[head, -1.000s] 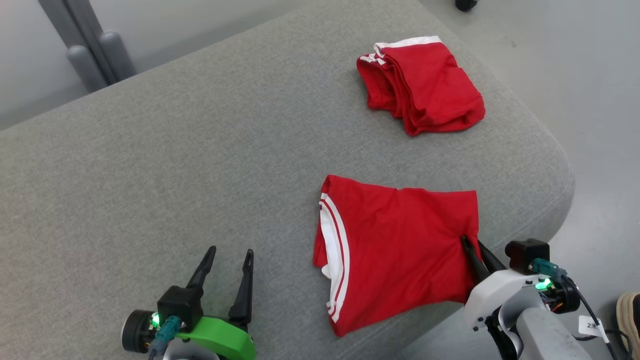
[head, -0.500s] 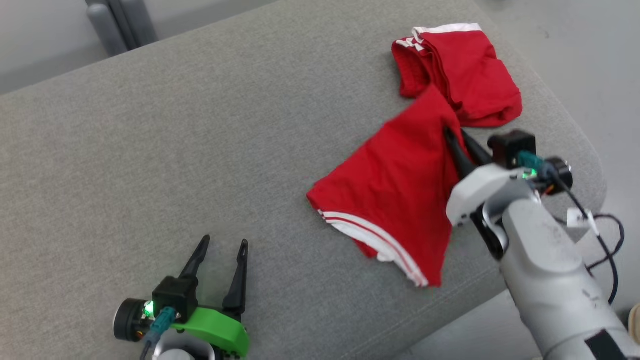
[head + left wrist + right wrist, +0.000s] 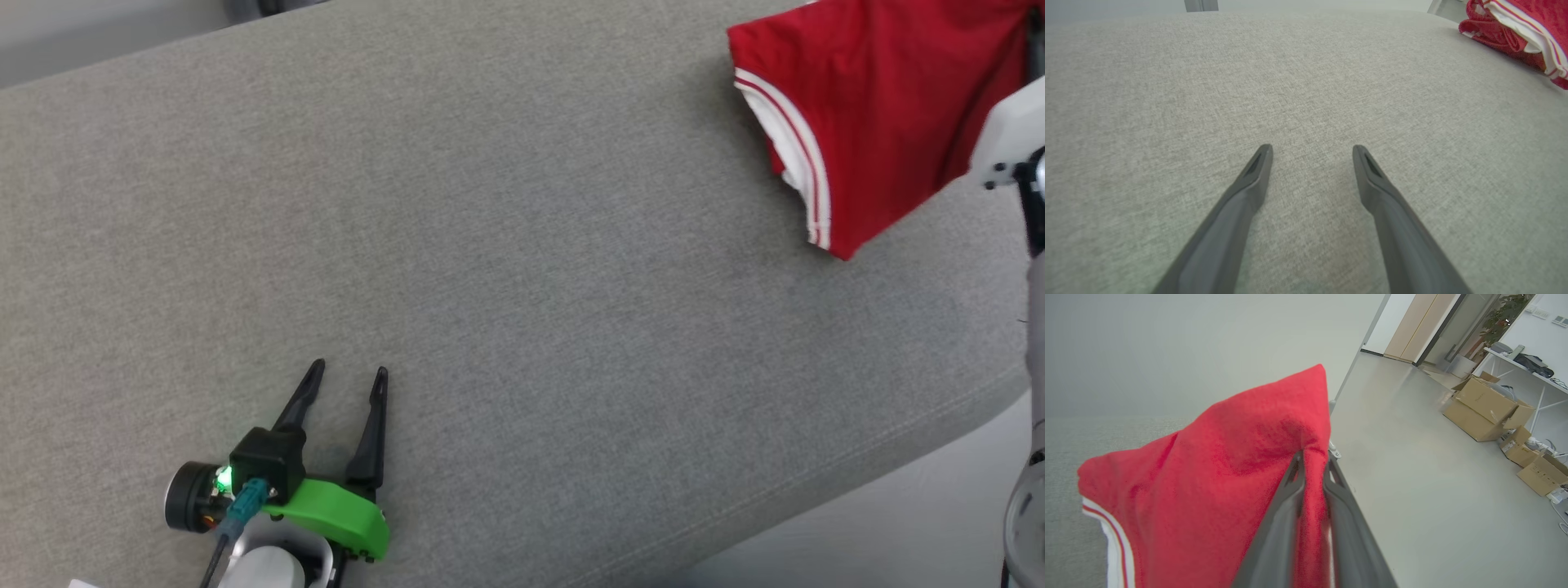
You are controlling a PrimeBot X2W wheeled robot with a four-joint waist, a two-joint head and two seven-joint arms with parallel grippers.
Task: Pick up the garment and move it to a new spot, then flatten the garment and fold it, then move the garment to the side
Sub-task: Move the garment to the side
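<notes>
The garment (image 3: 882,114) is red with white-striped trim. It hangs off the grey cushion (image 3: 506,269) at the upper right of the head view. My right gripper (image 3: 1312,457) is shut on a pinched fold of its cloth, and the rest drapes down to the left with the striped hem (image 3: 1116,543) lowest. The pale right forearm (image 3: 1008,135) shows at the right edge. My left gripper (image 3: 343,380) rests low over the cushion near the front left, open with nothing between its fingers (image 3: 1257,171). The left wrist view catches the garment's striped hem (image 3: 1535,28) at the far right.
A second red garment (image 3: 1488,32) lies folded on the cushion behind the hanging one. The cushion's front edge (image 3: 816,490) drops to pale floor at the lower right. Cardboard boxes (image 3: 1490,408) stand on the floor beyond the cushion.
My right gripper has lifted the garment off the cushion and carried it up and away, so it now hangs. The head camera has shifted. The left gripper has moved a little and stays open.
</notes>
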